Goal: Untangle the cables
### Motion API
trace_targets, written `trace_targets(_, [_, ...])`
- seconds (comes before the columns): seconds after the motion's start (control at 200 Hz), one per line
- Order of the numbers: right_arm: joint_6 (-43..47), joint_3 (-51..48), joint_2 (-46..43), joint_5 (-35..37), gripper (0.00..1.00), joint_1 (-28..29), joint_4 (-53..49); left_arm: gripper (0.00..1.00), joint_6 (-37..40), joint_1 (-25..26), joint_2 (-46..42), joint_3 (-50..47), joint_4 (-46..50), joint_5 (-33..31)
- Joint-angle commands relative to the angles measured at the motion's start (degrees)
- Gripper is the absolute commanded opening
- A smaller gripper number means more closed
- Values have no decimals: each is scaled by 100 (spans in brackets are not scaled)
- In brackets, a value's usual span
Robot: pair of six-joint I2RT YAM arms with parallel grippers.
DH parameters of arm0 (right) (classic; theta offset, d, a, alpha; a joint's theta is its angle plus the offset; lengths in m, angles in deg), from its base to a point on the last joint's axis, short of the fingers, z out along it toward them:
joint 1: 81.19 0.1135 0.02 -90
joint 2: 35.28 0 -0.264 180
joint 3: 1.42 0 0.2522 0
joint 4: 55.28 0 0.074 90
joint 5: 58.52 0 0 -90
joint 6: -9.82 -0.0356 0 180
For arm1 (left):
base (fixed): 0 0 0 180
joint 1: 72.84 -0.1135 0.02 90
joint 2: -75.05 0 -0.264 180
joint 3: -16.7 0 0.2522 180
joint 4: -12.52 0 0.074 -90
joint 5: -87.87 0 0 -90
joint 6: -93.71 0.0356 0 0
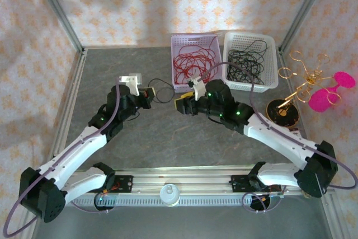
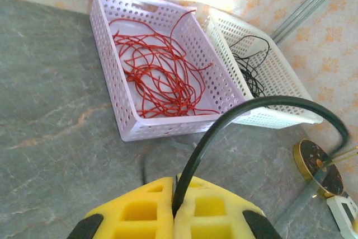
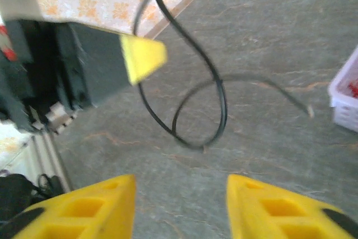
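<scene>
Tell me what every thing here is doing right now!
left fingers: shut, pinching the single black cable.
right fingers: open, holding nothing.
single black cable: curled in a loop, with one end free.
red cables: loose heap in the purple basket.
black cables: loose heap in the white basket.
gold wire stand: upright beside the white basket.

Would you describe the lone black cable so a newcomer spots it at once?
At the table's far side stand a lilac basket and a white basket. Before the lilac one, the left gripper pinches a looping black cable. Alone among the cables, it lies outside both baskets.
</scene>
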Motion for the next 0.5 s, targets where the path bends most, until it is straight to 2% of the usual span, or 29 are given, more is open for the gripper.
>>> trace_targets(0.0, [136, -457, -384, 430, 51, -112, 274, 0, 356, -19, -85, 498, 918, -159])
trace_targets(0.085, [-38, -706, -469, -116, 54, -223, 680, 0, 420, -14, -135, 665, 1303, -182])
trace_targets(0.15, [-441, -920, -526, -549, 55, -219, 1382, 0, 453, -11, -206, 729, 1483, -235])
trace_targets(0.245, [-1190, -1132, -512, -674, 56, -12, 2371, 0, 459, -11, -290, 788, 1587, -354])
trace_targets(0.385, [-1468, -1095, -299, 296, 67, 795, 3095, 0, 452, 11, -259, 905, 1676, -398])
trace_targets(0.495, [-2280, -934, 255, 1305, 68, 850, 3146, 0, 463, 64, -195, 998, 1690, -337])
